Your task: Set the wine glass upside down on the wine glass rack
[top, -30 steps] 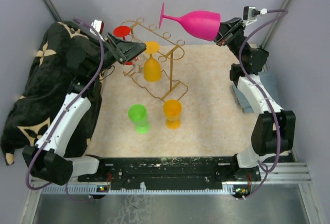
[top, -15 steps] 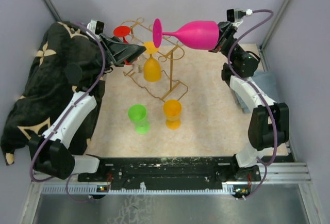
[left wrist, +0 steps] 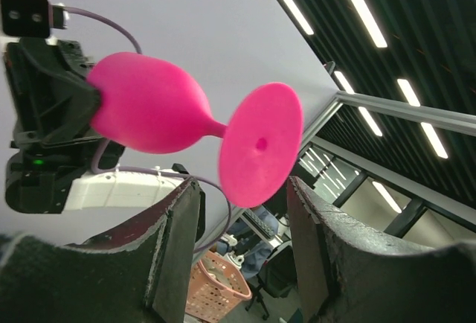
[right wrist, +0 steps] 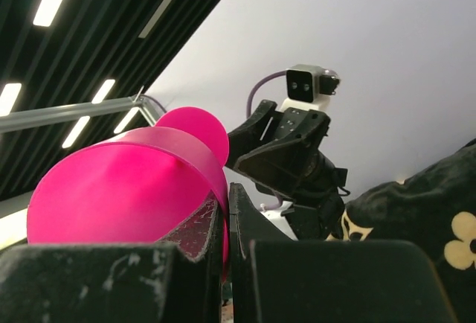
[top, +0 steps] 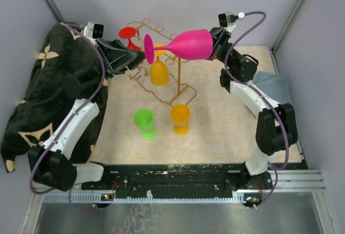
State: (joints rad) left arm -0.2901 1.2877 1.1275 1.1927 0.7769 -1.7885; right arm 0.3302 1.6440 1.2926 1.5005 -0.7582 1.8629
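A pink wine glass lies on its side in the air above the gold wire wine glass rack, foot pointing left. My right gripper is shut on the rim of its bowl. My left gripper is open, and the glass's round foot sits just beyond its fingertips, apart from them. An orange glass hangs upside down in the rack. A red glass is at the rack's far left.
A green cup and an orange cup stand on the beige mat in front of the rack. A black patterned cloth lies at the left. A grey cloth lies at the right edge.
My right arm has carried the pink glass leftward and lower, over the rack. My left gripper has lifted and turned toward the glass's foot.
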